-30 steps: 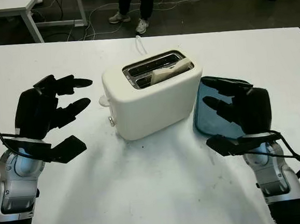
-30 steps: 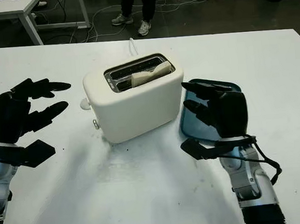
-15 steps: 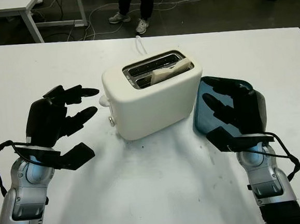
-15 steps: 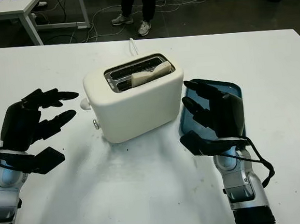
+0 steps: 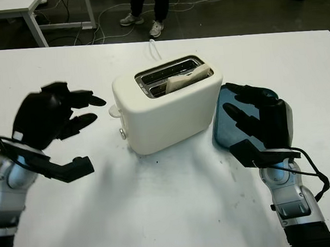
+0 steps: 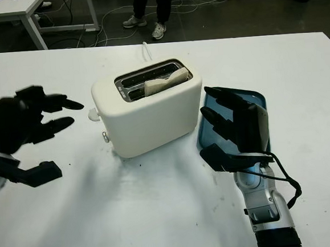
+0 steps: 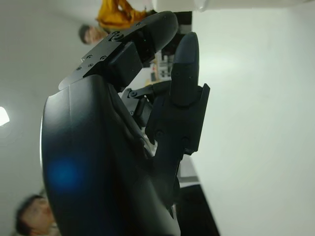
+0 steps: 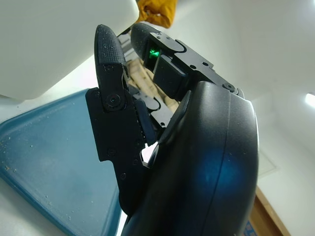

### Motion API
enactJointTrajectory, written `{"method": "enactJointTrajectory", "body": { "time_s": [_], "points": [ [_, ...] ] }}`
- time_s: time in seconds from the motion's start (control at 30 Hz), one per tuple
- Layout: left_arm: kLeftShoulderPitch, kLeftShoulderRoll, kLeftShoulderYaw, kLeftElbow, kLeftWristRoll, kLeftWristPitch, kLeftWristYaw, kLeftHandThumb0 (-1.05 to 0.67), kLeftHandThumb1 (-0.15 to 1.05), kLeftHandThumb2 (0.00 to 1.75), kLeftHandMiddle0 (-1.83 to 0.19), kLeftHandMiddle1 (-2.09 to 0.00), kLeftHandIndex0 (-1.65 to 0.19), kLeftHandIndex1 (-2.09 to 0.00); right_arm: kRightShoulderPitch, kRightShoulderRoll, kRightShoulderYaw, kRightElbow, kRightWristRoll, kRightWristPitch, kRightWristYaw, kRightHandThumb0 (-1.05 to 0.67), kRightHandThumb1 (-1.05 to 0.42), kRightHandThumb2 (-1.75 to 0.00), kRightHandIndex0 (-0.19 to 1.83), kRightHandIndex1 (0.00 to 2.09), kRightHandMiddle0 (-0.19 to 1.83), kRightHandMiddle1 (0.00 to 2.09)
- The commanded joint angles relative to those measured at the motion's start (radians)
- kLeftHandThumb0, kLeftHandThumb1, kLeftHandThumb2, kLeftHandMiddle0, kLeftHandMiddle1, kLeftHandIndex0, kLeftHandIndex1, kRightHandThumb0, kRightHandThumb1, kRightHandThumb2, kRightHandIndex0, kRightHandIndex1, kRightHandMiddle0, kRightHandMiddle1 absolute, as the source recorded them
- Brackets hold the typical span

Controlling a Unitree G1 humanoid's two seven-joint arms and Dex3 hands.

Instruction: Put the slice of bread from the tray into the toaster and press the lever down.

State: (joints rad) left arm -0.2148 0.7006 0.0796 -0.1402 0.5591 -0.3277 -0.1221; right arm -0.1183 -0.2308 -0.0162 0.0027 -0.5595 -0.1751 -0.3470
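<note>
Left eye view: bread [image 5: 182,81] sits in the toaster [image 5: 169,103]; lever unpressed, just beyond the empty, wide left hand [image 5: 54,129].

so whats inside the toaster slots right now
A slice of bread sits in the toaster, its top edge sticking out at a tilt. Its lower part is hidden inside the slot.

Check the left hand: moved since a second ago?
Yes. The left hand has turned, staying about as close to the toaster as half a second ago. It is open.
</note>
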Motion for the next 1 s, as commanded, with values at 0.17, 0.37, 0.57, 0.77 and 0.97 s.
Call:
{"method": "enactJointTrajectory", "body": {
  "time_s": [0.17,0.37,0.57,0.77,0.97],
  "points": [
    [-0.062,0.044,-0.039,0.041,0.014,-0.023,-0.048,-0.28,0.92,0.27,-0.6,-1.29,-0.77,-0.62,0.005,-0.009,0.0,0.01,0.014,-0.035,-0.014,-0.49,-0.92,-0.14,0.91,0.34,0.92,0.01],
    [-0.105,0.048,-0.07,0.083,0.014,-0.063,-0.058,-0.27,0.92,0.23,-0.66,-1.34,-0.8,-0.63,0.006,-0.008,-0.002,0.017,0.021,-0.038,-0.01,-0.48,-0.92,-0.14,0.93,0.35,0.93,0.01],
    [-0.125,0.043,-0.092,0.111,0.018,-0.076,-0.059,-0.27,0.92,0.22,-0.64,-1.4,-0.8,-0.65,0.005,-0.009,0.002,0.027,0.019,-0.046,-0.019,-0.46,-0.92,-0.14,0.94,0.35,0.93,0.01],
    [-0.137,0.039,-0.112,0.147,0.039,-0.101,-0.032,-0.28,0.92,0.23,-0.63,-1.4,-0.79,-0.67,0.005,-0.009,0.004,0.032,0.023,-0.047,-0.019,-0.41,-0.92,-0.13,0.95,0.36,0.95,0.02],
    [-0.143,0.036,-0.121,0.164,0.05,-0.118,-0.019,-0.28,0.92,0.23,-0.63,-1.39,-0.78,-0.7,0.008,-0.009,0.004,0.029,0.029,-0.048,-0.016,-0.39,-0.92,-0.13,0.95,0.37,0.95,0.01]
  ]
}}
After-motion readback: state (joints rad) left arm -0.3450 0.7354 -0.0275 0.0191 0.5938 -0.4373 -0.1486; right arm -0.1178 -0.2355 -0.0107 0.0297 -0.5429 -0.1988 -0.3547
